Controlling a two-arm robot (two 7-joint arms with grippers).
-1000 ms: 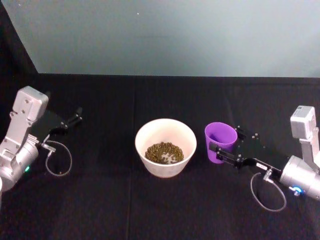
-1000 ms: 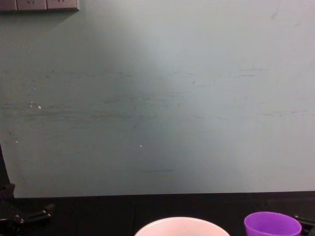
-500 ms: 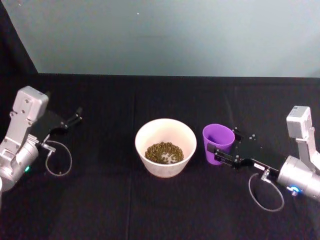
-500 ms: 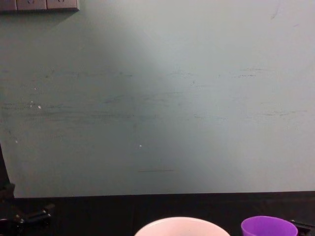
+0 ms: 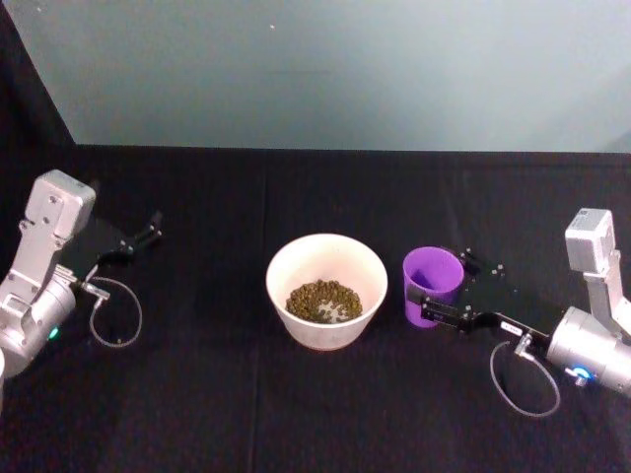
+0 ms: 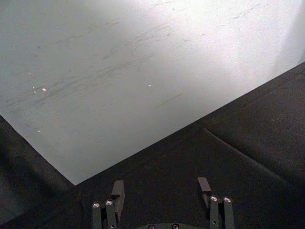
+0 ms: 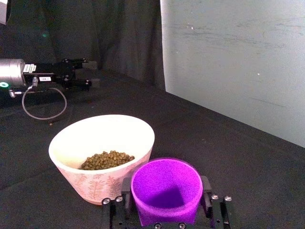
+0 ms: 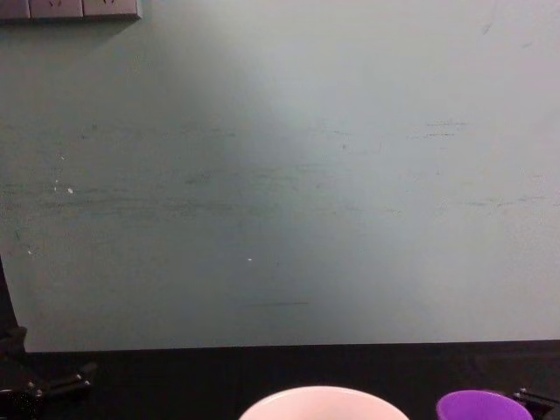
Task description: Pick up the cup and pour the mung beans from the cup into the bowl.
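The purple cup stands upright just right of the pinkish-white bowl, on the black table. My right gripper is opening around the cup, one finger on each side of its wall. The cup's inside looks empty. Mung beans lie in a heap on the bowl's bottom. In the chest view only the cup's rim and the bowl's rim show at the lower edge. My left gripper is parked open at the far left, holding nothing.
Black cloth covers the table and a pale grey-green wall runs along its back edge. Cable loops hang by both wrists.
The right gripper has lowered the cup slightly beside the bowl; its rim sits lower in the chest view. The left arm has not moved.
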